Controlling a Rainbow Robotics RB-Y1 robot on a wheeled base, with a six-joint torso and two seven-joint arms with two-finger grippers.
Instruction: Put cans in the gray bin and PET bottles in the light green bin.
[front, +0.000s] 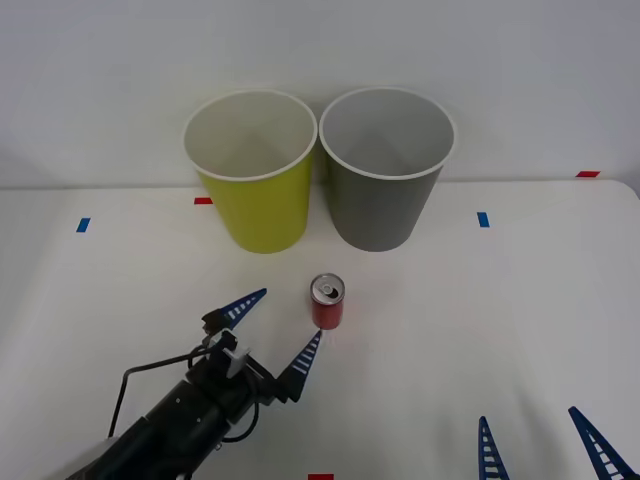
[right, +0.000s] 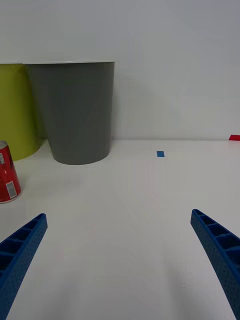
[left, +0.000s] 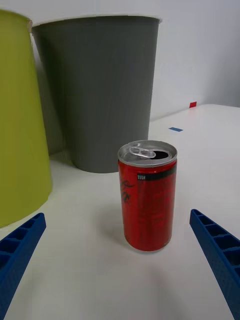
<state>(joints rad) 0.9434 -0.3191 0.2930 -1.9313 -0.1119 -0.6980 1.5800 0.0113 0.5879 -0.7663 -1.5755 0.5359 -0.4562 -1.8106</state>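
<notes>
Left claw (front: 281, 322) is spread wide above the white table (front: 500, 320), one blue ribbed finger off to the can's left, the other with its tip just beside the can and possibly touching it, so the can is not yet properly between them. Behind stand the two big tubs, side by side and nearly touching at the rims: the light green bin (front: 252, 170) on the left and the gray bin (front: 385, 165) on the right, both upright and open-mouthed. Much smaller, the red can (front: 327, 302) stands upright in front of the gap between them, its silver top showing an opened tab hole. To my eye the approach is still in hand: the arm should swing a little to the right and push forward until the can sits square between the fingers, then close around the middle of the body, not near the top, since a light can tips easily. Right claw (front: 545, 443) waits at the near right edge of the table, also wide open, well apart from everything. Whether either bin already holds anything is hard to say, as their bottoms are out of sight; the can's label print is partly turned away.
</notes>
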